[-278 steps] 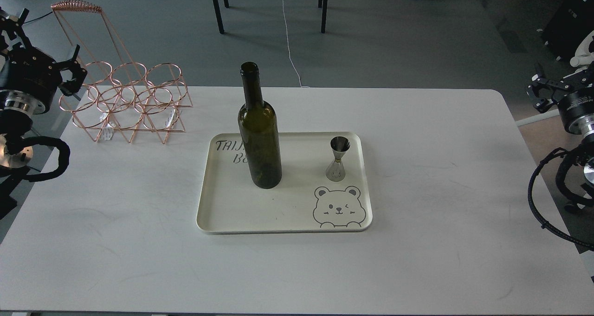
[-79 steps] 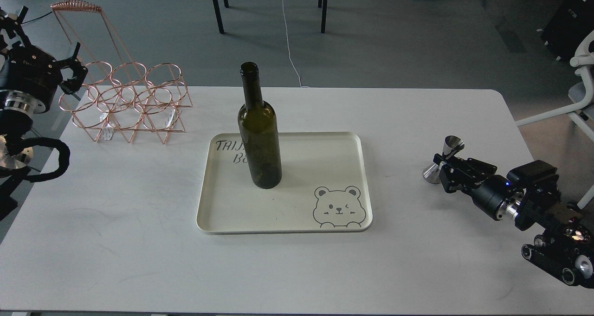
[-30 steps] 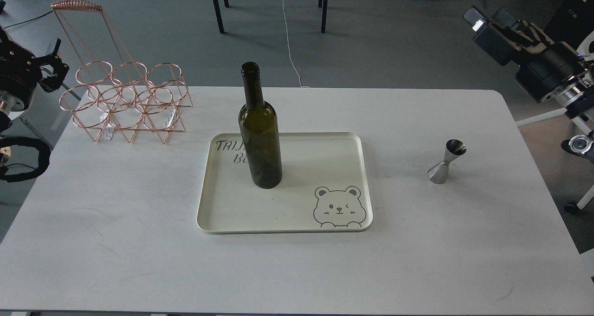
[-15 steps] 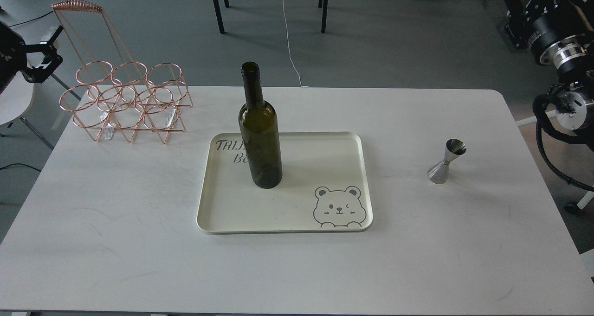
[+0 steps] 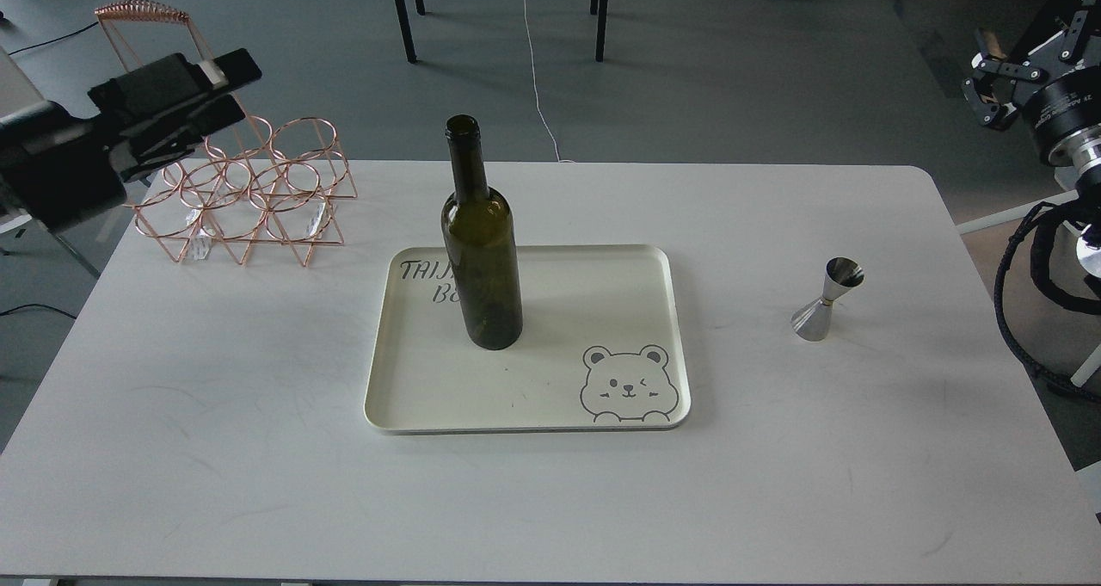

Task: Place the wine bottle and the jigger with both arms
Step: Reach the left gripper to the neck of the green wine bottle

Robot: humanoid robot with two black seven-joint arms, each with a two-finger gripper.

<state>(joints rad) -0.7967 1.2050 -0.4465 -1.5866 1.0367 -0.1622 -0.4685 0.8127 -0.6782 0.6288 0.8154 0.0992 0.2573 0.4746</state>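
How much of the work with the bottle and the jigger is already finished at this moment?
About half, it seems. The jigger stands upright on the bare table, right of the tray, with nothing holding it. The wine bottle stands on the tray, untouched. The left claw is near the copper wire rack, empty; the right claw is off the table. The bottle is left.

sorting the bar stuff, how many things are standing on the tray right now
1: the wine bottle stands upright on the tray, left of centre. The jigger stands off it, on the table to the right.
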